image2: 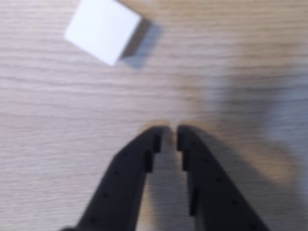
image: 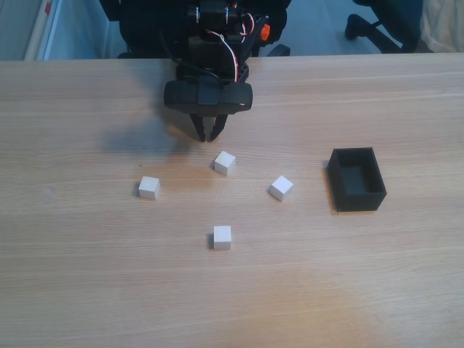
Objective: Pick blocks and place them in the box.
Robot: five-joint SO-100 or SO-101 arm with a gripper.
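Observation:
Several small white blocks lie on the wooden table in the fixed view: one (image: pixel 225 163) just in front of the gripper, one at the left (image: pixel 148 188), one at the right (image: pixel 281 188), one nearest the camera (image: pixel 222 237). The black open-topped box (image: pixel 360 200) stands at the right and looks empty. My gripper (image: pixel 209 135) points down at the table, behind the nearest block and apart from it. In the wrist view the gripper (image2: pixel 173 132) is shut with only a thin slit between its tips, nothing held, and a block (image2: pixel 102 30) lies ahead at the upper left.
The black arm base (image: pixel 217 29) with red and white wires stands at the table's far edge. A chair base (image: pixel 377 25) shows on the floor beyond the table at the upper right.

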